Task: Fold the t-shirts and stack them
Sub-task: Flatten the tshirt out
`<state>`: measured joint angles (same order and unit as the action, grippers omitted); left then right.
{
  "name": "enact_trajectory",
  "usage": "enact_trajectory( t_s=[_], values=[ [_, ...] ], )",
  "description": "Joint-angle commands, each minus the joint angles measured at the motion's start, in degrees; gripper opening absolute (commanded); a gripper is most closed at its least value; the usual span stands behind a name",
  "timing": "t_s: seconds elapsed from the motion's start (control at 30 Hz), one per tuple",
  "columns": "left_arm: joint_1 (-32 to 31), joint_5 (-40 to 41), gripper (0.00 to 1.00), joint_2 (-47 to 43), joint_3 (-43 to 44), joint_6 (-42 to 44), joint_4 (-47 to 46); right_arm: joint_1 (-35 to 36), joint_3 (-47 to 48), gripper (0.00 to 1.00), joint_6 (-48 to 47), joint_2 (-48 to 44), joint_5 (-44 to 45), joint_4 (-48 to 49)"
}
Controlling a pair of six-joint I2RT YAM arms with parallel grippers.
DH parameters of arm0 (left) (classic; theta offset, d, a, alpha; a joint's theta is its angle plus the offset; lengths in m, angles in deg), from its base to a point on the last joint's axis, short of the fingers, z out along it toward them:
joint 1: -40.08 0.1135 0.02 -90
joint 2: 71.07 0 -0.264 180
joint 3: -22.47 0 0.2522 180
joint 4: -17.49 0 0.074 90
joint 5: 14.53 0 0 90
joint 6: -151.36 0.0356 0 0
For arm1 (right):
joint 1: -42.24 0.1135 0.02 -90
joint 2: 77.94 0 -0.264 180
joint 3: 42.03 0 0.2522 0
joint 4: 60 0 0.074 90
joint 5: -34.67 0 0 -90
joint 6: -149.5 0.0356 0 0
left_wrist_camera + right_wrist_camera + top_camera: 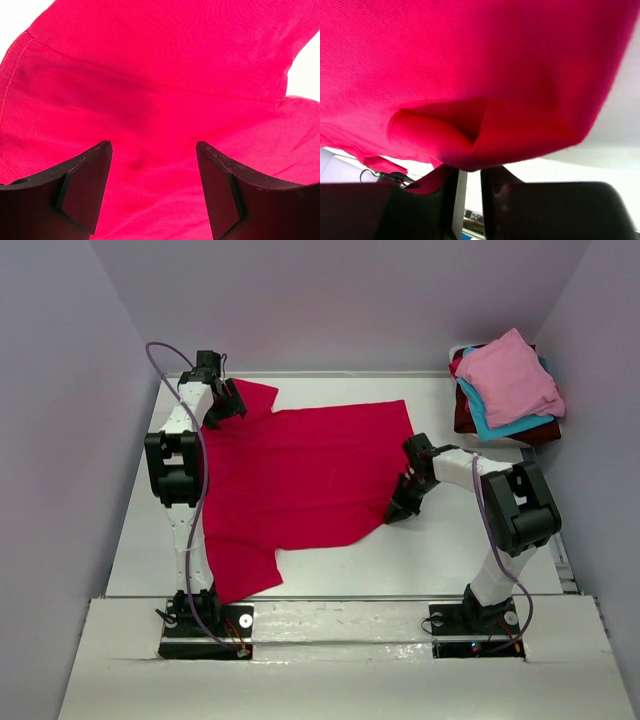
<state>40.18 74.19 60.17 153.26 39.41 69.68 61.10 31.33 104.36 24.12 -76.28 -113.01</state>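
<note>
Red t-shirt (300,480) lies spread flat on the counter (420,560). Its near sleeve (235,575) points toward the arm bases, the hem is on the right, and the shoulders are on the left under the left arm.

Handling: thin, soft cloth, light, with no stiffness. It will drape and sag from any single grip point and drag along the counter rather than slide clean. Not fragile. Best holds are the doubled edges, meaning hem corners and shoulder seams. A mid-panel pinch risks grabbing only one layer.

Right hand (400,508) is at the near-right hem corner. In the wrist view its fingers (545,210) sit almost together with only a narrow slit between them. A bunched fold of red cloth rides at the tips, and a strip runs down into the gap. I read that as pinching the hem corner, but the bite looks shallow and could slip under tension.

Left hand (225,405) is farther back, at the far-left shoulder by the far sleeve. It is spread wide, with both fingers (85,185) over the cloth just short of a stitched seam. It holds nothing, and I can't tell whether the tips touch the fabric.

Far right corner: folded stack (508,380), pink on top, then teal, then dark maroon underneath. It sits well apart from the red shirt.
</note>
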Motion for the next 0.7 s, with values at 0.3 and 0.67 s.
enact_trajectory(
  t_s=[0.3,0.67],
  values=[
    [0.17,0.22,0.79,-1.16,0.21,0.69,0.06,0.40,5.79,0.07,-0.65,-0.90,2.58,-3.20],
    [0.69,0.31,0.79,-0.28,0.21,0.07,0.41,0.40,15.02,0.07,-2.94,-3.97,3.55,-13.13]
  ],
)
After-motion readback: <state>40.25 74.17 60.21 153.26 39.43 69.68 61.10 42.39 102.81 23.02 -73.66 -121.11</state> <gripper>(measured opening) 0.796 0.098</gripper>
